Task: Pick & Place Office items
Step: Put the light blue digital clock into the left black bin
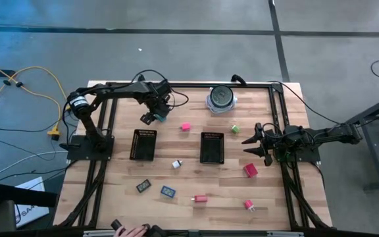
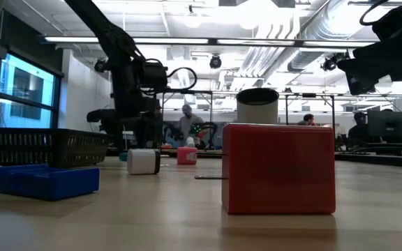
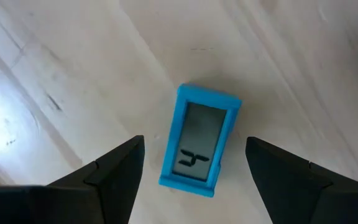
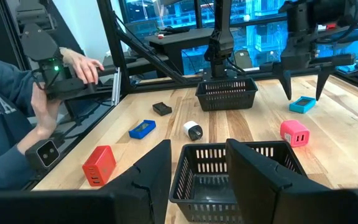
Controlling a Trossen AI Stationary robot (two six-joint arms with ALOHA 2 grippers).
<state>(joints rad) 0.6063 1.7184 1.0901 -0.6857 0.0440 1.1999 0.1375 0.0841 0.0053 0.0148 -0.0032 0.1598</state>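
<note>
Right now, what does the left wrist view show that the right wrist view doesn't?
Only the left wrist view shows the grey display face of the blue item, lying flat on the wood between the open left gripper fingers. Only the right wrist view shows both mesh trays, the red block, the pink block, the white piece and a person's hands. Both share that blue item, with the left gripper's fingers poised above it.

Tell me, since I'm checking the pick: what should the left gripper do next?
Probably lower straight down and close. The left gripper is open above the blue item, which lies flat on the table between its fingers, not yet touched.
</note>
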